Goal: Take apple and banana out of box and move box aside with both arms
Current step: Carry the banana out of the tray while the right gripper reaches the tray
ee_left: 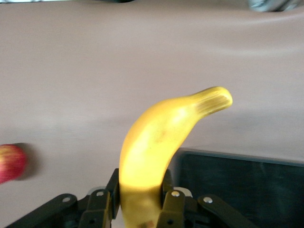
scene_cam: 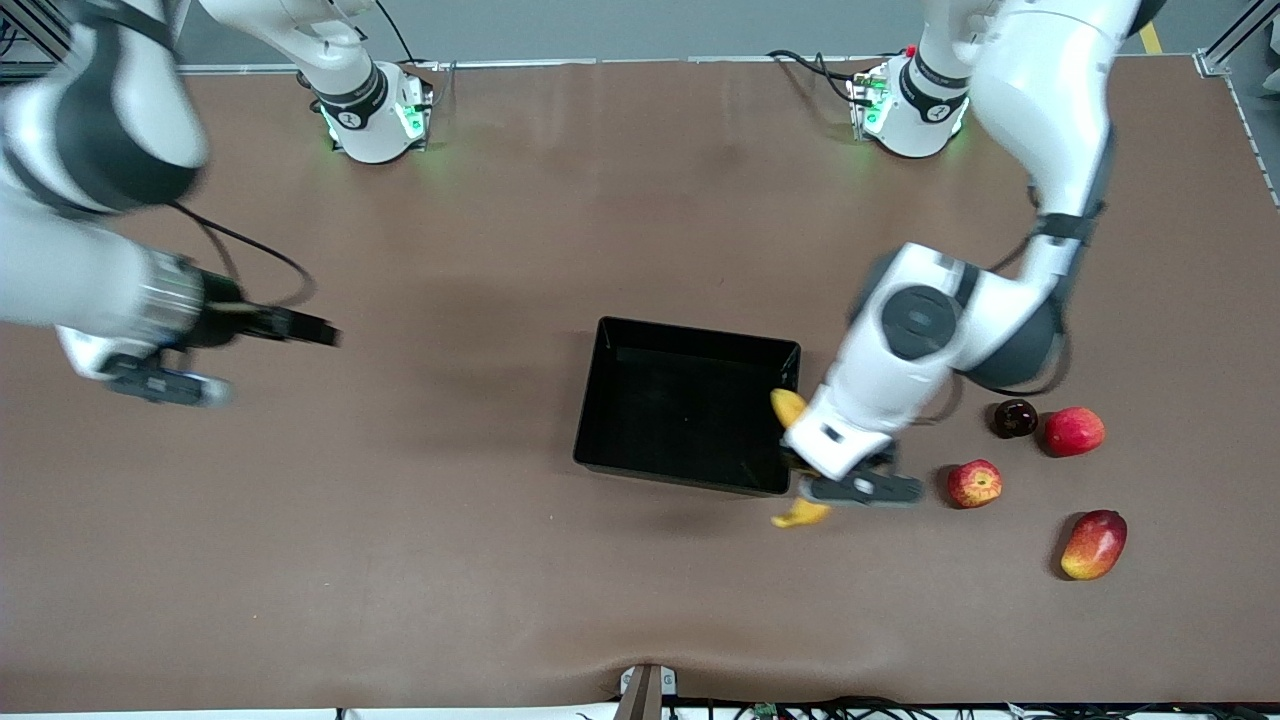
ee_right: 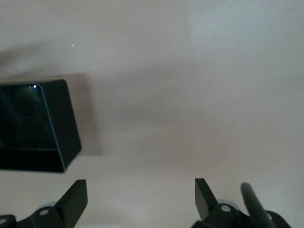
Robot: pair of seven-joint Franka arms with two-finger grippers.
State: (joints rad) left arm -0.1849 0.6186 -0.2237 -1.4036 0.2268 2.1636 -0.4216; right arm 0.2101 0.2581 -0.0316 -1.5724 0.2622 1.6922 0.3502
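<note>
The black box (scene_cam: 600,400) sits open-topped mid-table. My left gripper (scene_cam: 815,472) is shut on the yellow banana (scene_cam: 800,514) around its middle and holds it over the box's wall at the left arm's end. In the left wrist view the banana (ee_left: 156,142) stands between the fingers (ee_left: 171,202), with the box (ee_left: 237,190) below. The streaked red apple (scene_cam: 975,483) lies on the table beside the left gripper, toward the left arm's end. My right gripper (scene_cam: 165,385) hangs open and empty toward the right arm's end; its wrist view (ee_right: 141,194) shows the box's corner (ee_right: 57,128).
A plain red round fruit (scene_cam: 1074,431), a dark round fruit (scene_cam: 1014,418) and a red-orange mango (scene_cam: 1093,543) lie near the apple at the left arm's end. A red fruit (ee_left: 9,162) shows at the left wrist view's edge; I cannot tell which.
</note>
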